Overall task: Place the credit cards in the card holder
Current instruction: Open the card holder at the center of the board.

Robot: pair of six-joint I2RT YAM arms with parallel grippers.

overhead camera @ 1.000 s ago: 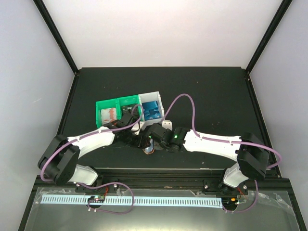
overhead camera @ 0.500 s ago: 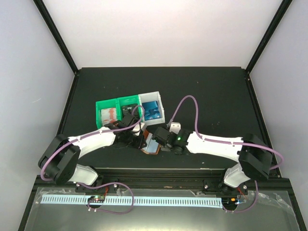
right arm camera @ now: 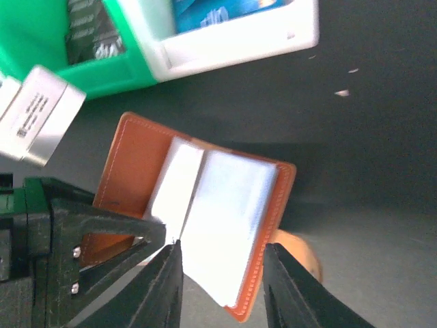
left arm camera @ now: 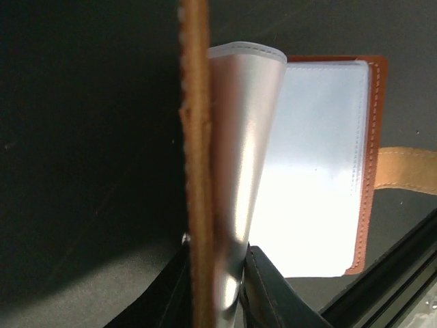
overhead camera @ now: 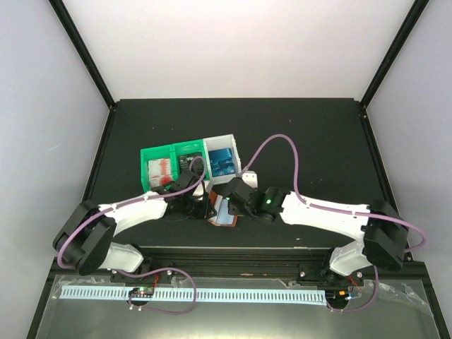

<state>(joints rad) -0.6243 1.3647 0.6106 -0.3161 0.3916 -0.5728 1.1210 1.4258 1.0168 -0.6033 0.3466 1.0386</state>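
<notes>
Your left gripper [left arm camera: 217, 283] is clamped on the small reddish-brown leather folding card holder [right arm camera: 133, 160]. Its two black fingers [left arm camera: 263, 287] pinch one leather cover, seen edge-on from the left wrist, together with a greyish clear pocket leaf [left arm camera: 239, 150]. Your right gripper [right arm camera: 222, 273] stands with its jaws apart and empty, over the open clear pockets [right arm camera: 232, 205]. Whether its tips touch the plastic cannot be told.

The card holder lies open on the black table top [overhead camera: 304, 141], between the two grippers and just in front of the green plastic bin [overhead camera: 159, 152] and the white plastic bin [overhead camera: 220, 139]. Its tan snap tab [left arm camera: 406, 169] projects past the far cover.

Expect the card holder to be light and limp. The leather will likely flex, and the glossy pocket film looks soft and slippery. Hold it by the cover edge, as the left gripper does. A body this light will probably slide on the table top if a card pushes against it unrestrained. Do not pinch the film alone, since it may crease or slip out.

The blue credit cards [right arm camera: 218, 14] lie in the white plastic bin and the black credit cards [right arm camera: 89, 27] in the green plastic bin. Judge them thin, stiff and smooth. Take one by its edge and leave most of its length free to enter a pocket mouth.
</notes>
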